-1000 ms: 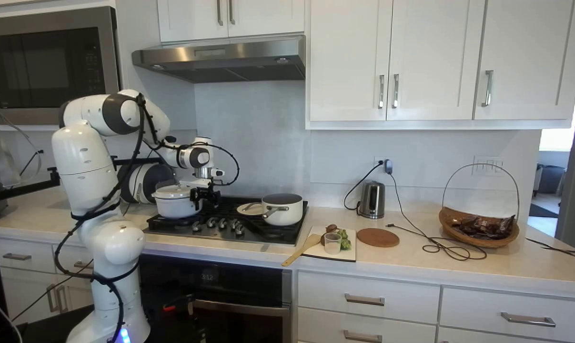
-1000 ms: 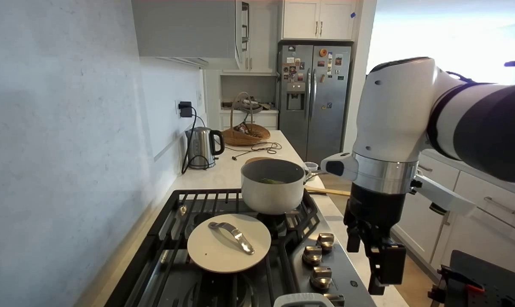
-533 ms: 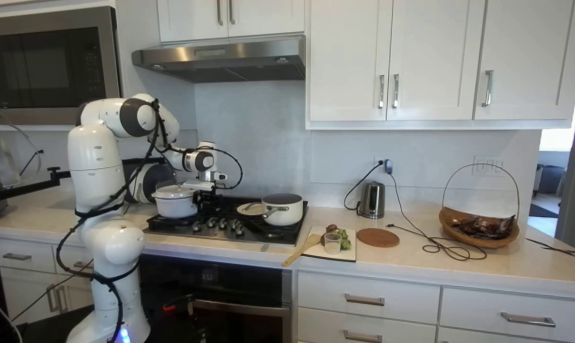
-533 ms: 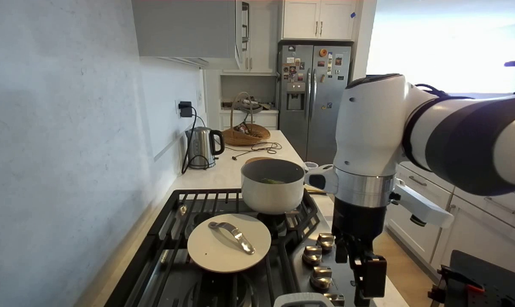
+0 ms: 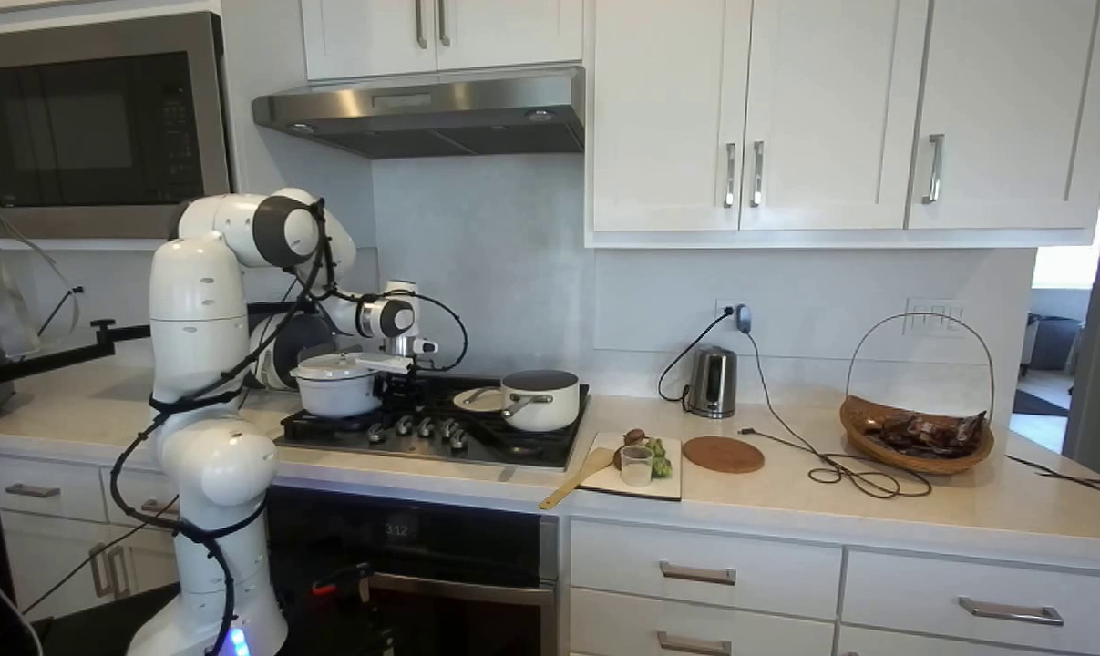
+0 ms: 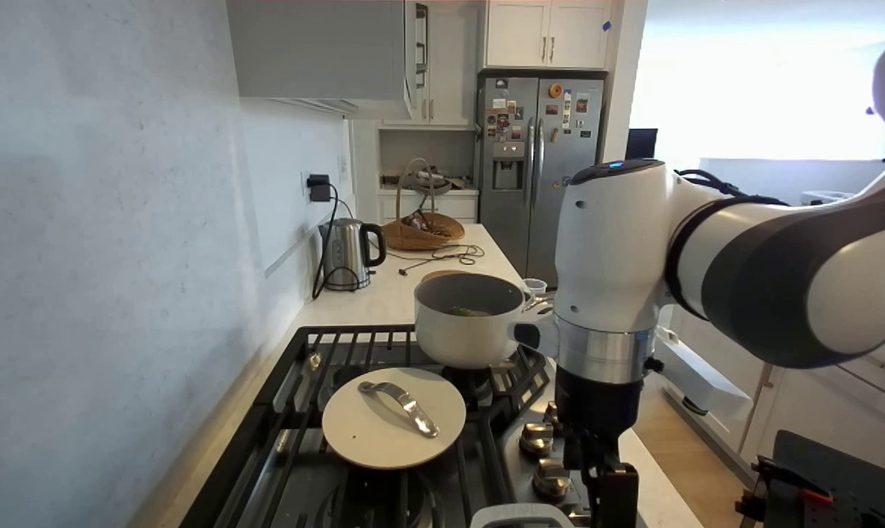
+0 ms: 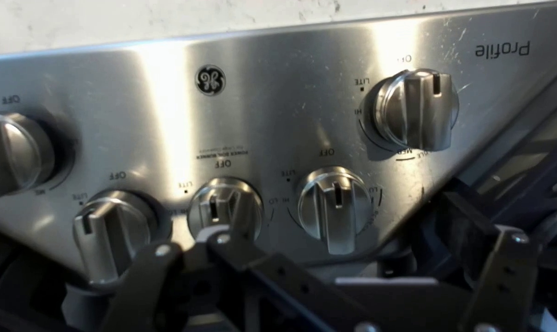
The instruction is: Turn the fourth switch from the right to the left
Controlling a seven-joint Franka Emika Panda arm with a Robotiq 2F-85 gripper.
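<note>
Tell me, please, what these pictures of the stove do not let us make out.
In an exterior view, the bottom edge cuts off the lower end of the pincer.
In the wrist view, the pincer covers part of the middle knob.
There, the left edge crops the leftmost knob.
There too, the faintest print is too small to read.
In an exterior view, the lid hides the inside of its pot.
</note>
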